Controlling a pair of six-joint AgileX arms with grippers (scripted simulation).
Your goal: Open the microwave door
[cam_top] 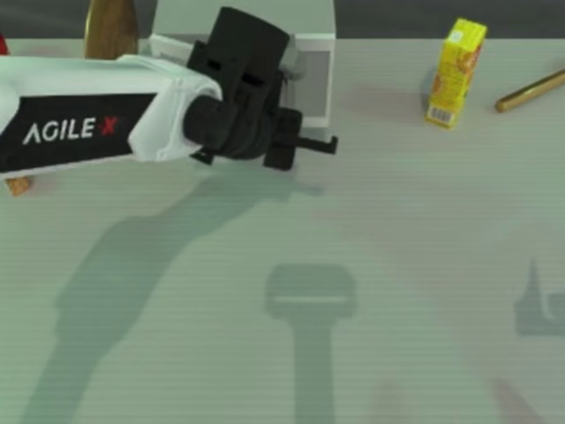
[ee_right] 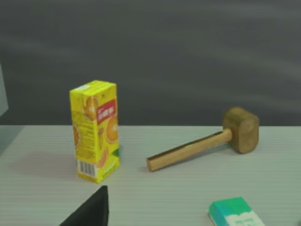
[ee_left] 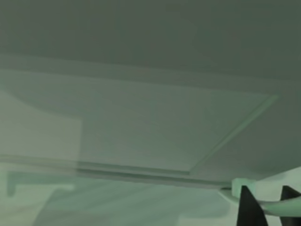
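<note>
**Left arm at the microwave front**

While the left arm reaches in from the left side of the bench (cam_top: 397, 265), its gripper (cam_top: 309, 143) is held just in front of the microwave (cam_top: 305, 40), which stands at the far edge of the bench, left of centre. From above, the black wrist covers most of the oven's front, and only the top, the left corner and the white right part of the casing and a strip of the front are seen. In the left wrist view the microwave door (ee_left: 141, 132) fills the picture as a flat grey panel with a raised frame line, seen very close. Two dark fingertips (ee_left: 247, 207) are seen apart at the edge of that view, with a pale part of the door between them; whether they press on it cannot be told.

The right gripper is outside the top view, and the state of its jaws cannot be told. Its wrist view shows a yellow juice carton (ee_right: 94, 129) standing upright, a wooden mallet (ee_right: 207, 141) lying near it, and a green-and-white box (ee_right: 235, 214) lying apart from both.
</note>
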